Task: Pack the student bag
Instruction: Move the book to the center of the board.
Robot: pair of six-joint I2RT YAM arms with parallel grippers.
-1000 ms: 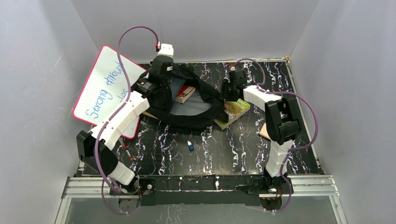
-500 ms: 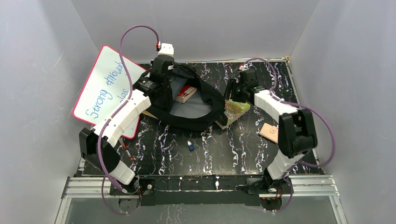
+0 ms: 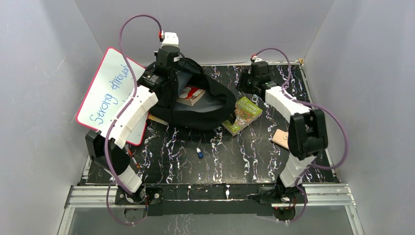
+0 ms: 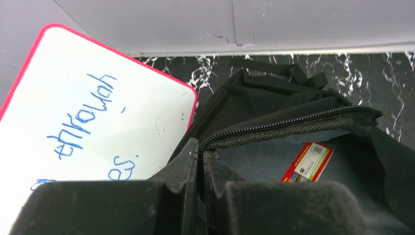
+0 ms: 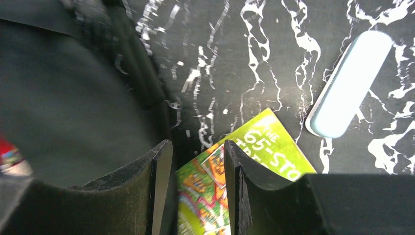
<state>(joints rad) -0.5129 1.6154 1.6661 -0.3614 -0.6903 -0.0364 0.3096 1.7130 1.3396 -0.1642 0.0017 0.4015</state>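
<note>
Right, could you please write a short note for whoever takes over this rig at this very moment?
Left gripper: jaws shut on the zipper rim of the large black fabric backpack, holding its mouth raised and open.
Right gripper: jaws open, empty, hovering over the green paperback book, which lies on the black marbled table beside the backpack.
Done: red-covered book lies inside the backpack.
Left: the green book probably goes in next, then zip the backpack shut.

Left of the bag [image 3: 215, 111], the whiteboard [image 3: 110, 93] carries blue handwriting: "Strong through", then a partly hidden word ending "es". Right of the bag, the green book [image 5: 274, 152] shows "65-Sto". Inside the bag, the red book [image 4: 308, 161] has a barcode label too small to read.
</note>
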